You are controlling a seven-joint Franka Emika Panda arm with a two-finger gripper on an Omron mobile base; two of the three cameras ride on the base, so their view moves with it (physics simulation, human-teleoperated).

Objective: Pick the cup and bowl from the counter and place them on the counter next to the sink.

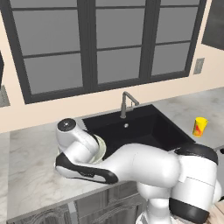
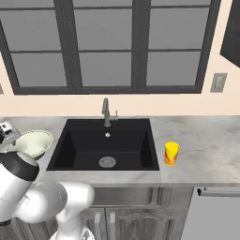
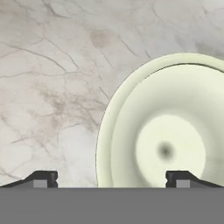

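Hovering over the bowl, the pincer has its tips spread wide, one over the rim's outside, one over the hollow, gripping nothing. Bowl sits empty on the surface at centre left of the right base view, just beside the sink. Basin holds nothing but its drain. Right of the sink stands the cup, upright, well apart from the bowl.
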